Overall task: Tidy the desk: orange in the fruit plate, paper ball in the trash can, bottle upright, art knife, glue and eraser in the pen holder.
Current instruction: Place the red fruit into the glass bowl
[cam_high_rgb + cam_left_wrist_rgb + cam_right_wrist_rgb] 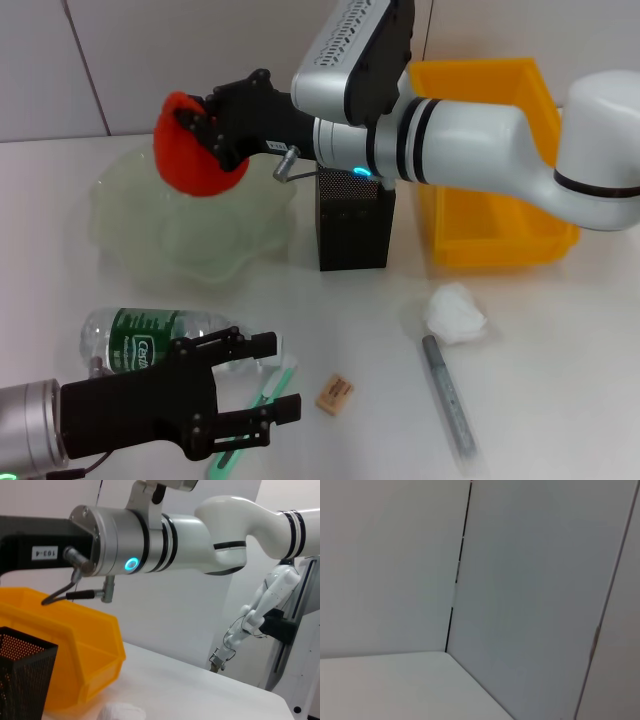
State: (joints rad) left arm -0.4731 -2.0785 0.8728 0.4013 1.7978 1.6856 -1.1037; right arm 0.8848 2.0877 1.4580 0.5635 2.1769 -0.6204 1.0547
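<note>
White desk | bottle (pixel 150 340) lying lengthwise left-right | orange (pixel 192 147) gripped over fruit plate (pixel 130 215)

White arms (pixel 480 140), black claws (pixel 245 400)

Even, fairly bright indoor light falls from above, leaving only soft shadows on the white desk (pixel 560 340) beneath the mesh pen holder (pixel 355 225) and the yellow bin (pixel 500 180). The plastic bottle (pixel 150 340) carries small highlights. In the left wrist view the right arm (pixel 150 542) is close and slightly soft.
</note>
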